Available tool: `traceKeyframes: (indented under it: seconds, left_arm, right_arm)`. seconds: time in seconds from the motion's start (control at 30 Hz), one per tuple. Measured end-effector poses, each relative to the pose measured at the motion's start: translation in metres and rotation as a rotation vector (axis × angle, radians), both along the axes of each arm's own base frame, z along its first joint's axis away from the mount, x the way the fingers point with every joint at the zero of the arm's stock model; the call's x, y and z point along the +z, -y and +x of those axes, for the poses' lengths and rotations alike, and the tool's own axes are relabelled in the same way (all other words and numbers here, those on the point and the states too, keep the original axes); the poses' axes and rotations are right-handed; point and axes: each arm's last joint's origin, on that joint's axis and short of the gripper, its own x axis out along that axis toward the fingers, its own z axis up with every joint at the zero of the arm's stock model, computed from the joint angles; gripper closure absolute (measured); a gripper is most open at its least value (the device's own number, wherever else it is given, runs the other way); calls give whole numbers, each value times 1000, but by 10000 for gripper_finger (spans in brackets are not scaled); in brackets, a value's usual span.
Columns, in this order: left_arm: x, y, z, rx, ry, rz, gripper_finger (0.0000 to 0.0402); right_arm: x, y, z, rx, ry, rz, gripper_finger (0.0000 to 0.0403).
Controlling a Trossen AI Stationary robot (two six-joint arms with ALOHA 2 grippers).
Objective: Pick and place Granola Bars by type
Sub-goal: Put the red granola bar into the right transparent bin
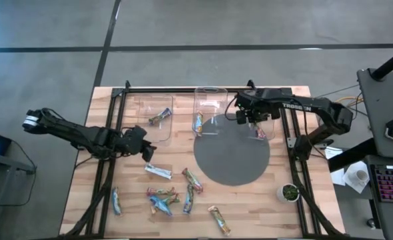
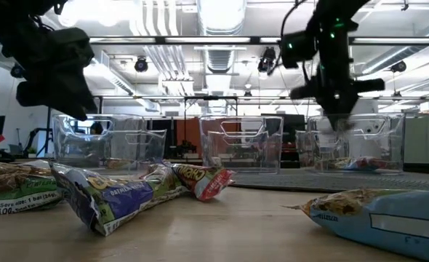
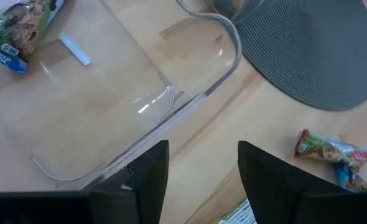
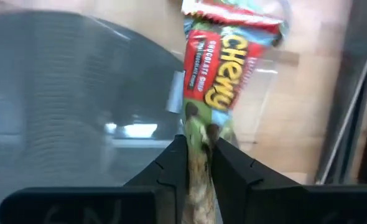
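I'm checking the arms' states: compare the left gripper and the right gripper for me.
The left gripper is open and holds nothing; the right gripper pinches the middle of a red Chewy granola bar.
The left gripper hovers by the left clear bin, near the loose bars; the right gripper hangs over the right clear bin, beside the grey round mat.
Both are dark two-finger grippers, raised off the table.
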Motion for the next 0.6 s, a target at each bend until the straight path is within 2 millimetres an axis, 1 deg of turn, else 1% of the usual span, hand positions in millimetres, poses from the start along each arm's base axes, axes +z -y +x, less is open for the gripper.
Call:
traceKeyframes:
  seconds: [0.13, 0.2, 0.27, 0.33, 0.4, 0.5, 0.6]
  left_arm:
    - [0, -1, 0, 29, 12, 1, 228]
    - [1, -1, 1, 39, 20, 5, 228]
    - [1, -2, 1, 53, 24, 4, 228]
    - [1, -4, 2, 64, 26, 0, 228]
    - [1, -4, 2, 73, 27, -1, 228]
    - [1, -6, 2, 82, 31, -2, 228]
    - [2, -7, 4, 93, 49, -2, 228]
  right_arm:
    - [-9, -4, -8, 14, -43, 3, 300]
    - [-9, -7, -9, 30, -42, -1, 277]
    - [-5, -11, -9, 50, -24, -26, 253]
    - [5, -17, -6, 84, 7, -79, 230]
    - [19, -24, 1, 141, 87, -156, 211]
    - [43, -41, 18, 313, 284, -259, 192]
    - [67, -62, 38, 505, 503, -373, 184]
